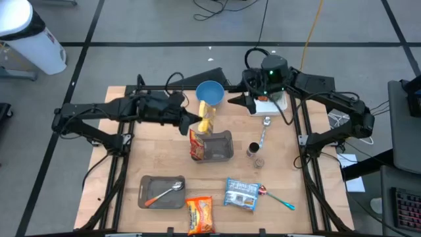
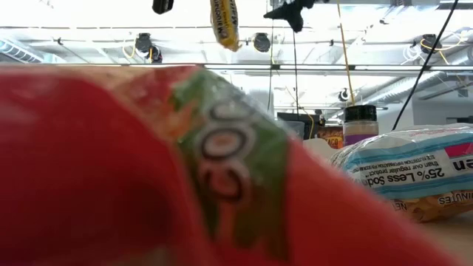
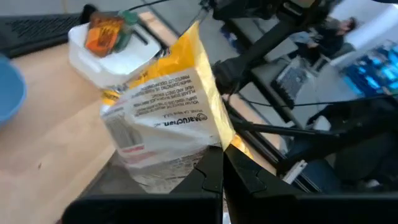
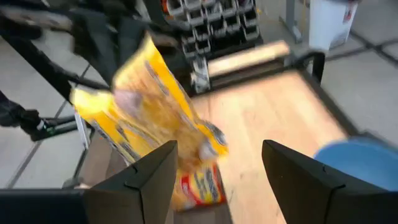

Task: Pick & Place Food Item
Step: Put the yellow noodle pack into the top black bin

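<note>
My left gripper (image 1: 196,122) is shut on a yellow instant-noodle packet (image 1: 208,117), held in the air over the far-left end of a grey bin (image 1: 222,147). The packet also shows in the left wrist view (image 3: 168,106), the right wrist view (image 4: 149,118) and the low view (image 2: 225,22). A red-orange packet (image 1: 196,146) stands in the bin's left end. My right gripper (image 1: 238,101) is open and empty at the far side, beside the blue bowl (image 1: 210,92); its fingers (image 4: 137,180) point toward the yellow packet. My left gripper pinches the yellow packet's edge (image 3: 225,142) between its two fingertips (image 3: 208,174). The fingers come about level from the table's left. The packet is lifted clear of the bin and the table, and stands out beyond the fingertips, its long side tilted.
A grey tray with a spoon (image 1: 162,191), an orange packet (image 1: 199,214), a blue-white packet (image 1: 241,194) and a red-headed spoon (image 1: 276,197) lie near the front edge. A spice jar (image 1: 253,150), a metal spoon (image 1: 264,129) and a white container (image 1: 271,103) stand right of the bin.
</note>
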Robot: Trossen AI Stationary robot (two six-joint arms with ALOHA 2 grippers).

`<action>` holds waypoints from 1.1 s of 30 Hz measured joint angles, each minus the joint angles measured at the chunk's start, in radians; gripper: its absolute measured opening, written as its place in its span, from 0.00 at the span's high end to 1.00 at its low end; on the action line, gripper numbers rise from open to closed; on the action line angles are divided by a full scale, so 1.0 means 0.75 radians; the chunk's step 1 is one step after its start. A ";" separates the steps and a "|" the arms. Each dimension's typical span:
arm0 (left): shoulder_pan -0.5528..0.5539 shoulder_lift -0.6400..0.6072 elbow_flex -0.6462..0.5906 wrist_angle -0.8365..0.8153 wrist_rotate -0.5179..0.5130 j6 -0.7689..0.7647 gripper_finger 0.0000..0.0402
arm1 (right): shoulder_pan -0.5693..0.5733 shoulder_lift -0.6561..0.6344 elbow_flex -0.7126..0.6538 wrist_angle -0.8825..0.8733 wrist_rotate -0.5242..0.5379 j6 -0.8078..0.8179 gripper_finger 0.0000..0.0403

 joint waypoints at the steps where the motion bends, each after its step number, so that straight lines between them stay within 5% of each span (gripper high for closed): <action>1: -0.033 0.006 -0.003 -0.005 -0.047 -0.032 1.00 | 0.000 -0.008 -0.036 0.009 -0.001 0.017 0.43; 11: -0.247 0.139 -0.022 0.108 -0.352 -0.295 1.00 | 0.043 -0.186 -0.515 0.454 -0.141 0.269 0.44; 22: -0.261 0.338 -0.023 0.107 -0.299 -0.411 1.00 | 0.140 -0.371 -0.887 0.792 -0.142 0.510 0.46; 33: -0.267 0.322 -0.024 -0.094 -0.300 -0.395 1.00 | 0.139 -0.430 -0.940 0.793 -0.142 0.539 0.48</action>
